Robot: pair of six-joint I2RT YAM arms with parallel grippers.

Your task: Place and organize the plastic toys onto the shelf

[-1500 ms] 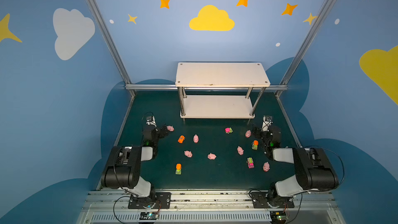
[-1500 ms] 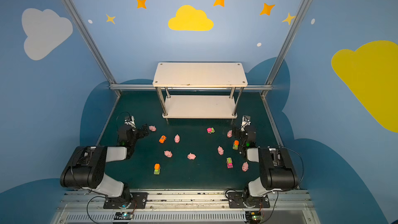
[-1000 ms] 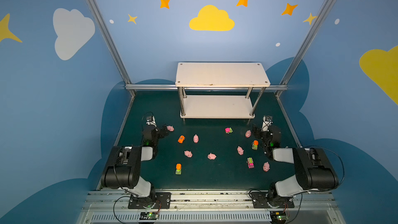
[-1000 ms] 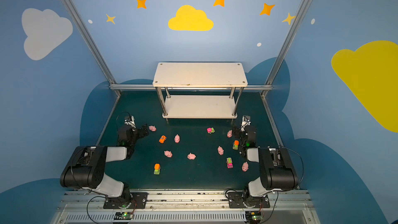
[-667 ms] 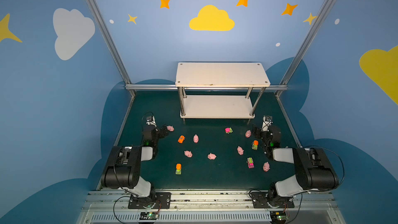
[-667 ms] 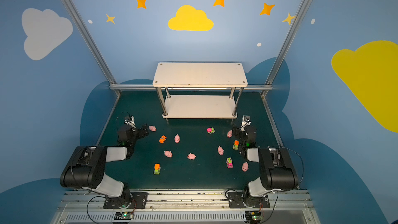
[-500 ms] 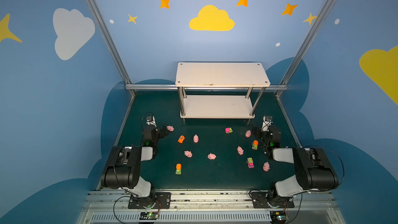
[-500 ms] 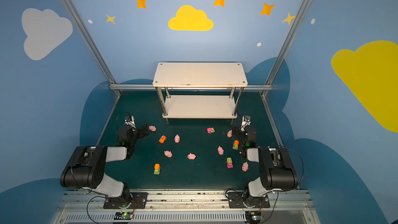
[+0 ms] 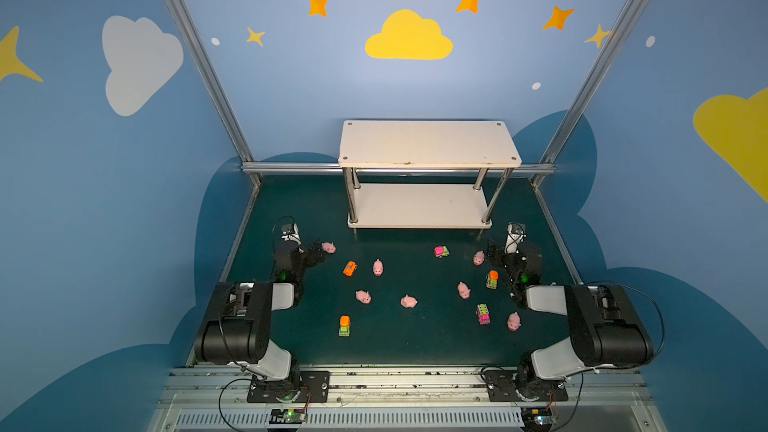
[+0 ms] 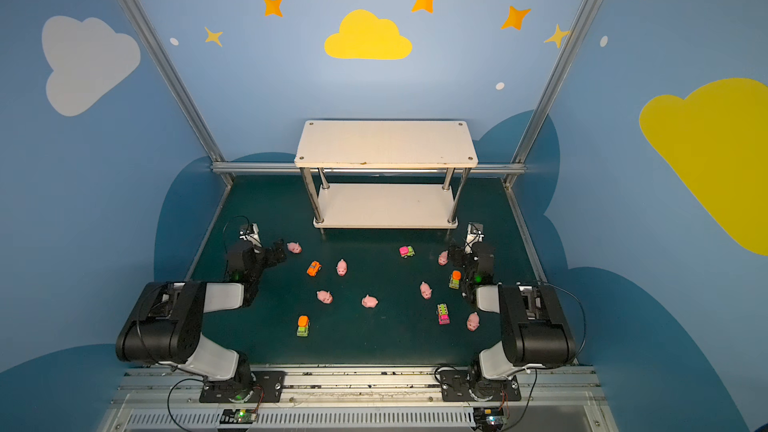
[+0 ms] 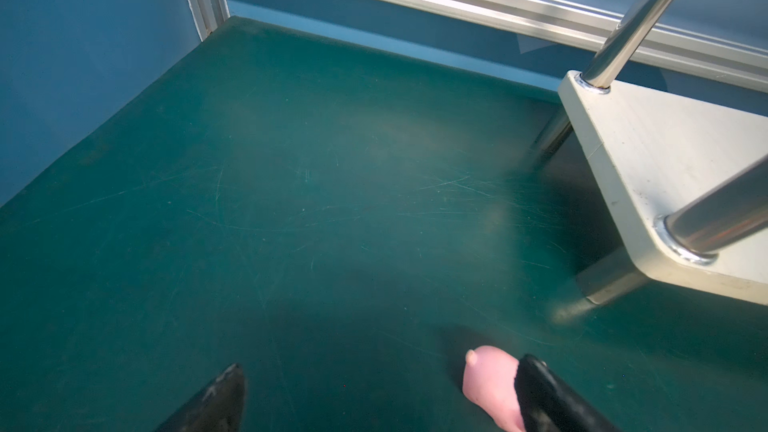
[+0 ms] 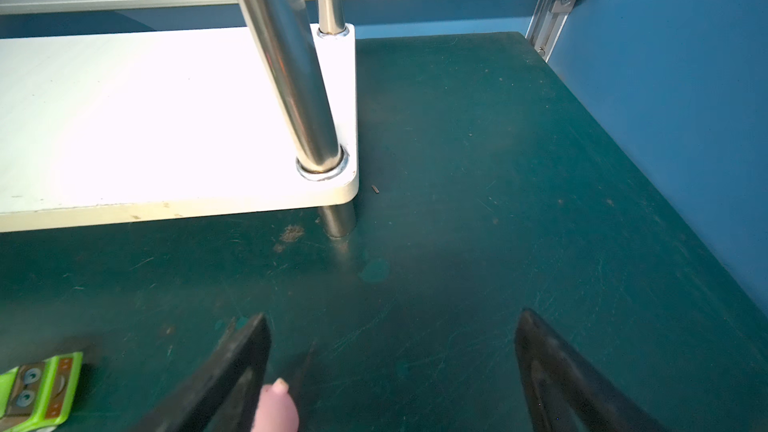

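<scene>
Near the far edge of the green worktop (image 9: 415,351) stands the shelf (image 9: 428,145), and the plastic toys (image 9: 409,301) lie scattered on the worktop in front of it. By the left edge the left end effector (image 9: 316,252) sits low, jaws wide and empty, a pink pig (image 11: 490,384) just beside one fingertip (image 11: 536,376); by the right edge the right end effector (image 12: 392,315) is likewise wide and empty, another pig (image 12: 276,407) just beside one finger (image 12: 245,351).

toys (image 10: 369,301): scattered on mat (image 10: 374,347) | shelf (image 10: 384,143): behind toys | left tool (image 10: 284,251): beside pig (image 10: 294,247)
</scene>
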